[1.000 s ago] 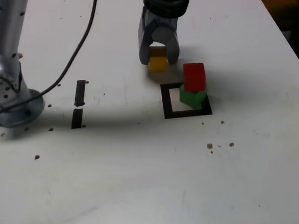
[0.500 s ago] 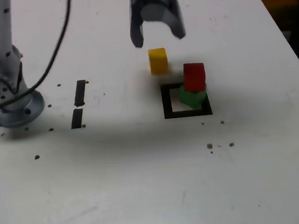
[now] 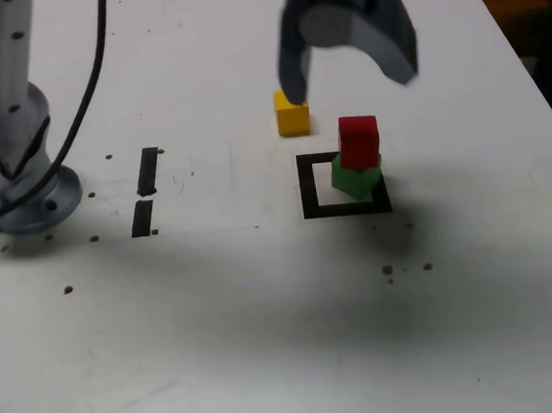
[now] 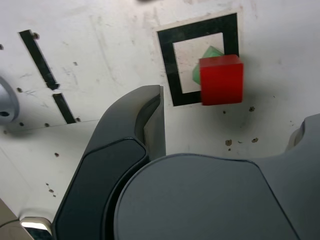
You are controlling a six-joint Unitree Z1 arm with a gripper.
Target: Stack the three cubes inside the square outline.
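Scanning the exterior view left to right: arm base (image 3: pixel 18 181) sits at the far left with its cable running up out of frame, then two short tape strips (image 3: pixel 145 191), end to end and unrelated to the goal. Right of those, the yellow cube (image 3: pixel 292 114) rests alone on the table (image 3: pixel 218 318), just outside the far edge of the square outline (image 3: pixel 306 186), not touching it. Gripper (image 3: pixel 348 55) hangs above the cubes, jaws spread wide, nothing between them; one finger overlaps the yellow cube's far corner in this view, but looks raised off it.

Red cube (image 3: pixel 358 140) sits on the green cube (image 3: pixel 356 176), both at the outline's right side. Wrist view shows the green (image 4: pixel 206 62) twisted relative to the frame and the red (image 4: pixel 221 80) overhanging the black tape, so the stack is off-centre, likely because the green was set down near that edge.

Judgement: two of three stacked, yellow still to go. With the red offset and the green rotated, the top surface is a small target; a sloppy release could topple the pair.
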